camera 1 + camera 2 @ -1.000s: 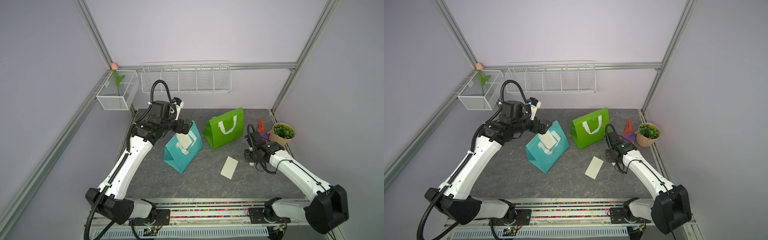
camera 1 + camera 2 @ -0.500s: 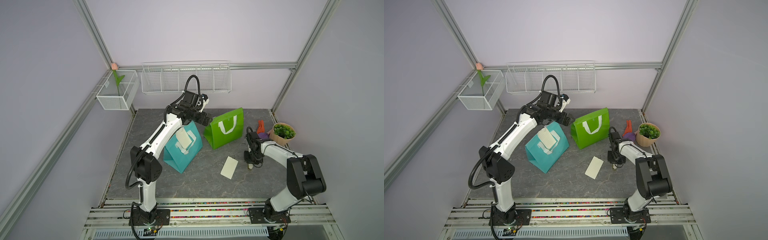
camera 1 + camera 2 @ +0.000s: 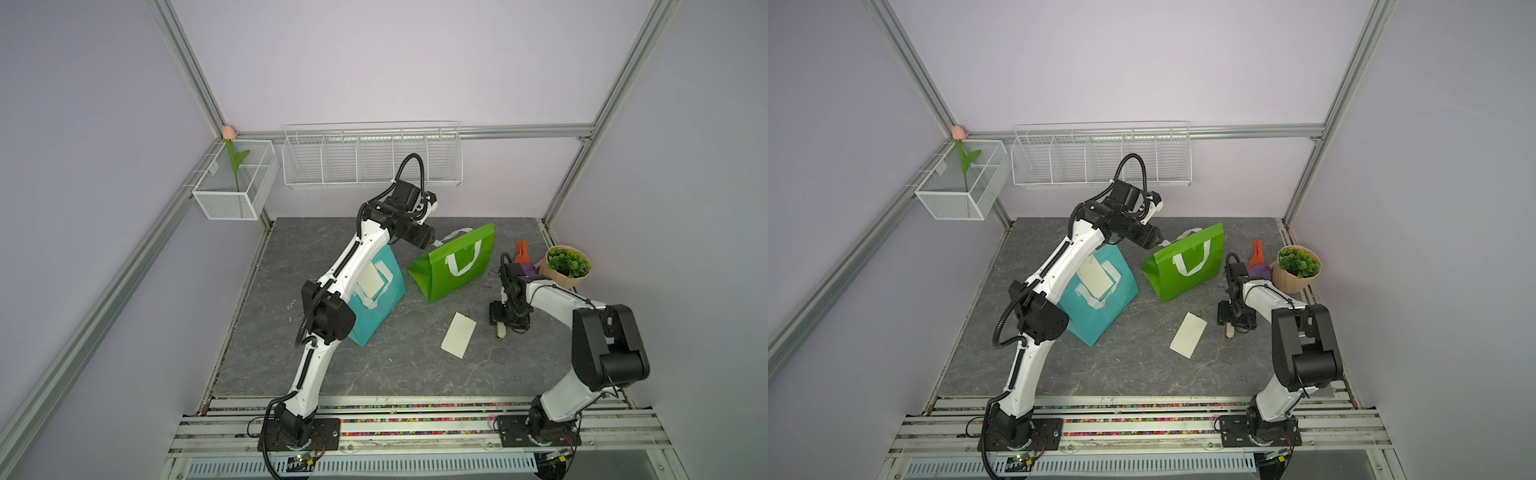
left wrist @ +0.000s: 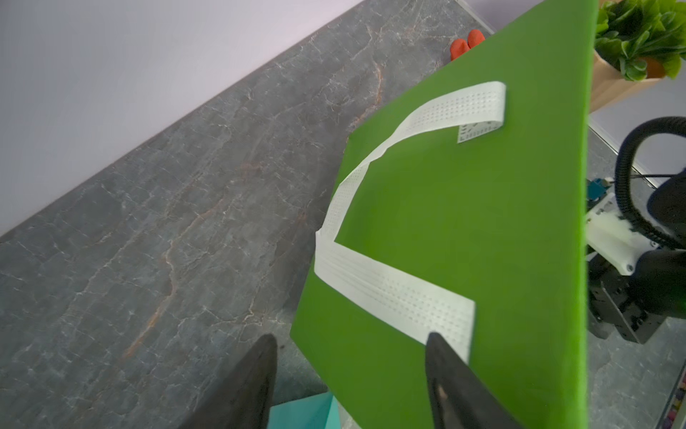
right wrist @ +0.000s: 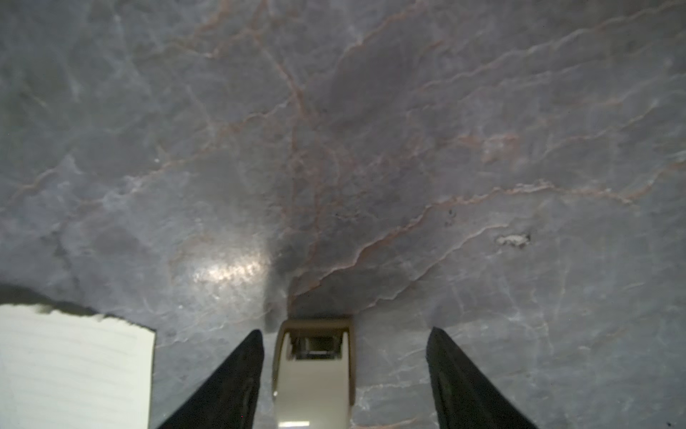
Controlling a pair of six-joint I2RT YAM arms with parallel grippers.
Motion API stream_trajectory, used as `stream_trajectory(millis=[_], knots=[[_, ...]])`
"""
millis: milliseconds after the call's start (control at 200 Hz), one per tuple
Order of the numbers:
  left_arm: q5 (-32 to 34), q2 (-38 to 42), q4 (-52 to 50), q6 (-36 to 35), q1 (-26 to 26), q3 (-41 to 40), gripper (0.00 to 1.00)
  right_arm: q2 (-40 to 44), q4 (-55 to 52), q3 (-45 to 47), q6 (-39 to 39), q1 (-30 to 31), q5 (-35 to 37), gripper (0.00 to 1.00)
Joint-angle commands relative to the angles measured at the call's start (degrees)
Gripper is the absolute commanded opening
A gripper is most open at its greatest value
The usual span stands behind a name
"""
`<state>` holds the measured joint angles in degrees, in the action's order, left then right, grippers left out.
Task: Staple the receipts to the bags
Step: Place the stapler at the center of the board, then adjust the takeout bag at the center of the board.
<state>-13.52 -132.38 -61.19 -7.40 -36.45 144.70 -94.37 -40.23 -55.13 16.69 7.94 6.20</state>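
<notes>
Our left end effector [image 4: 350,335] stood open astride a corner of the green bag [image 3: 457,266], with one finger over its white strap handle [image 4: 393,293] and the other clear of the edge. Our right end effector [image 5: 344,330] was released too. The stapler [image 5: 313,371] lay on the desk [image 3: 374,365] between its fingers, nearer one than the other. A loose receipt [image 3: 458,334] lay just beside that end effector. Another receipt [image 3: 371,283] sat on the teal bag [image 3: 382,307], well back from the left end effector. We feared a pinch on the strap alone would tip the bag, and an off-centre close would skid the stapler. We could read no brand; the receipts showed only faint lines.
</notes>
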Motion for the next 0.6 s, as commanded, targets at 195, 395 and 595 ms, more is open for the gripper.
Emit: stream_trajectory(millis=[195,395,595], knots=[[2.6,5.3,1.9,0.9,1.2,-5.1,0.76,7.1,0.6,-1.5,0.4,0.3,-2.0,0.83],[-0.4,7.0,0.8,3.9,1.8,-1.9,0.91,12.7,-0.6,-2.4,0.7,1.9,-2.0,0.87],[-3.8,14.3,5.2,12.6,-1.2,-11.0,0.93,21.8,-0.3,0.0,3.8,6.5,-3.9,0.98]])
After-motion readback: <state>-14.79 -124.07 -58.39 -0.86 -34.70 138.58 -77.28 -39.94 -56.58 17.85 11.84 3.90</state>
